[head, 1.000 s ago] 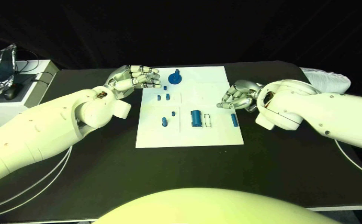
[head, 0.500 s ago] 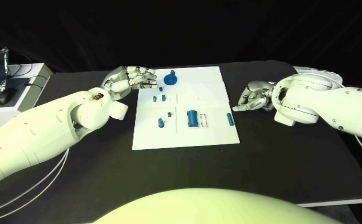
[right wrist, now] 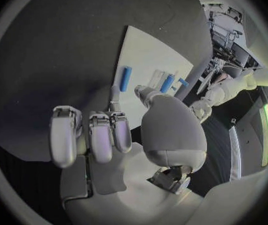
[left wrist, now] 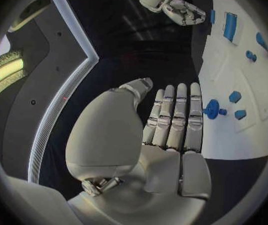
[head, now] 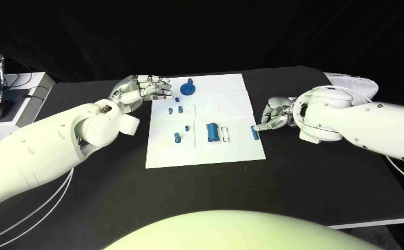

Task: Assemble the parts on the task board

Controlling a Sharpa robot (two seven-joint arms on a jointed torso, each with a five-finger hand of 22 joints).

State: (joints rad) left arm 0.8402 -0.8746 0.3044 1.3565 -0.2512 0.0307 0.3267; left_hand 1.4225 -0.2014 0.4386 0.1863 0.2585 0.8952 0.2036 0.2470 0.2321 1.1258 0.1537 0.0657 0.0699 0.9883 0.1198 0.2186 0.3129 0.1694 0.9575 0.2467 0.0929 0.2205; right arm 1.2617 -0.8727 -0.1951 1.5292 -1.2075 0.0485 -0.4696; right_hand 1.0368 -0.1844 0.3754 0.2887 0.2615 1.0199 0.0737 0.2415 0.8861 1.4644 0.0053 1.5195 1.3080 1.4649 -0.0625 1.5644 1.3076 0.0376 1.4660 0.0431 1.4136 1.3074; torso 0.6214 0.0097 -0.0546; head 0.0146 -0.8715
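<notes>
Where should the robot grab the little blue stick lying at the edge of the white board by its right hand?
Probably across its long sides, near the middle. The blue stick lies flat along the task board's right edge, narrow and long, so thumb and finger fit either side. The right hand hovers just beside it, empty, so coming down from above on that side looks easiest.

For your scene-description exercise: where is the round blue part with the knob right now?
In the head view, the round blue part sits at the far end of the task board, toward its left edge, just beside the left hand's fingertips.
</notes>
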